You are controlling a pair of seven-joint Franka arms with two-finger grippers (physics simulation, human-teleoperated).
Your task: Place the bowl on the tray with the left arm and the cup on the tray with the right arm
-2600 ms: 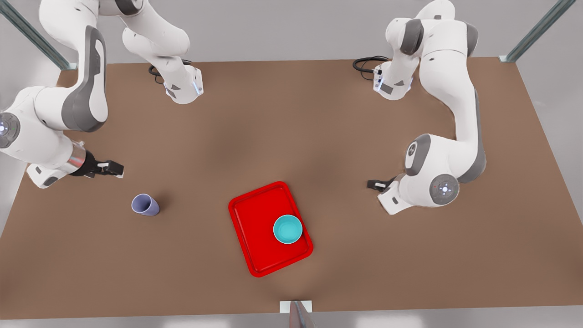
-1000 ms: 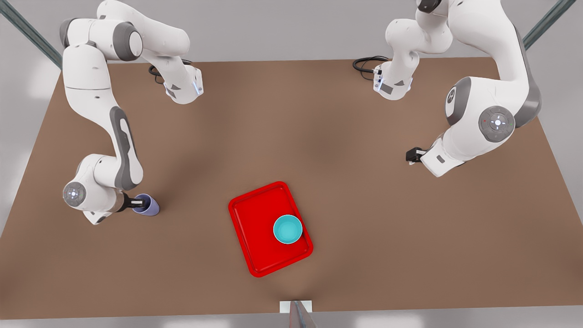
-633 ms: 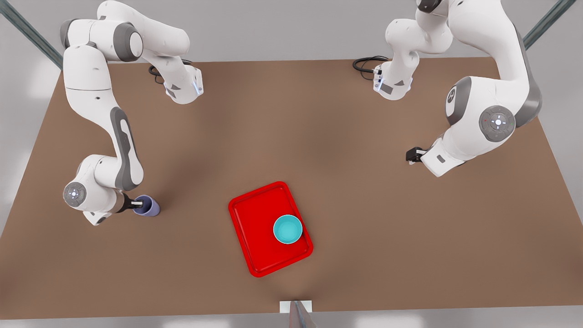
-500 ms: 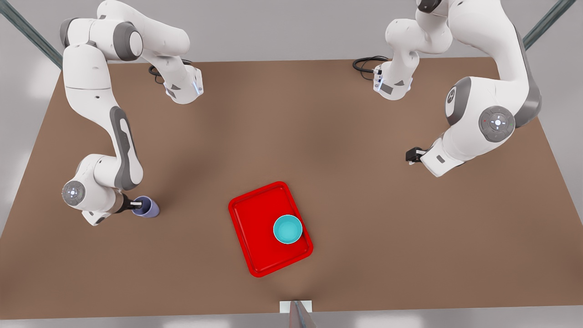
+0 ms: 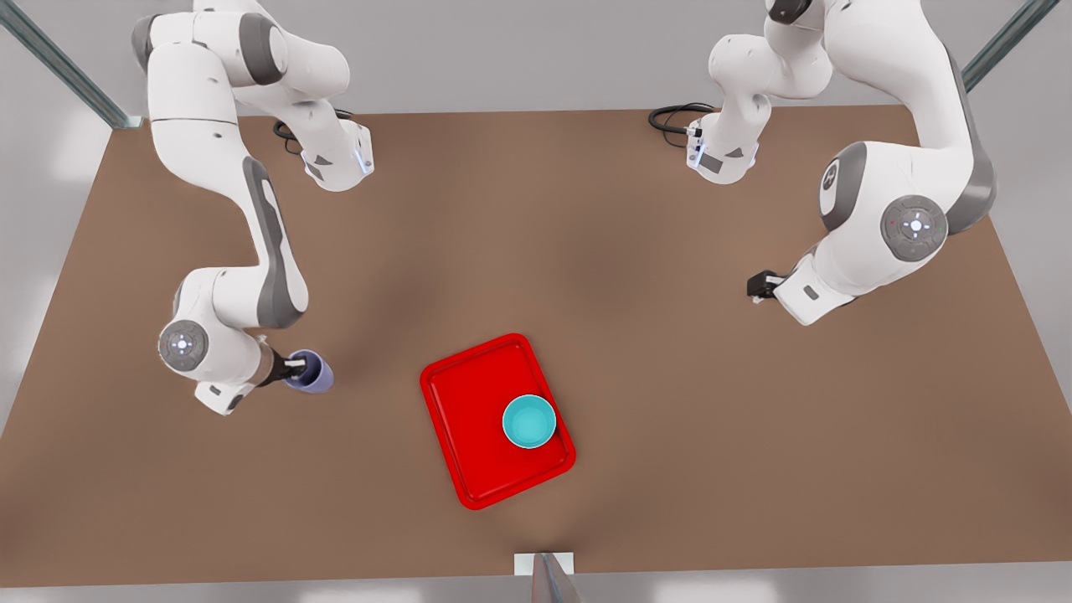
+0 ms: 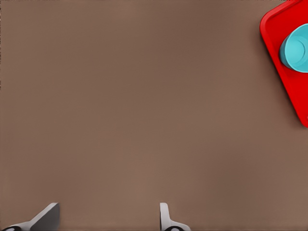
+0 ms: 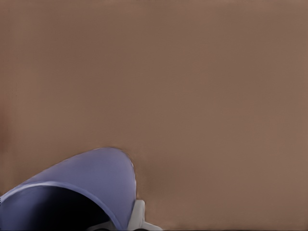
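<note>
Bowl [image 5: 529, 421] is sitting on the red tray [image 5: 469, 419] at the bench's [image 5: 586, 251] near edge, toward the tray's corner on the front view's right. On the front view's left, the right claw [image 5: 295, 367] is pinching the cup's [image 5: 311, 374] rim, beside the tray and apart from it. Farther back on the front view's right, the left claw [image 6: 108, 219] is waiting over bare bench, fingers [image 6: 166, 219] spread.

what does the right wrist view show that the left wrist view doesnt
The right wrist view shows the pale lavender tapered cup from close up, pinched at its rim by the right claw. The left wrist view shows the bright red rectangular tray with the glossy teal round bowl sitting on it, and the left claw open over nothing. Both show the bare brown tabletop.
</note>
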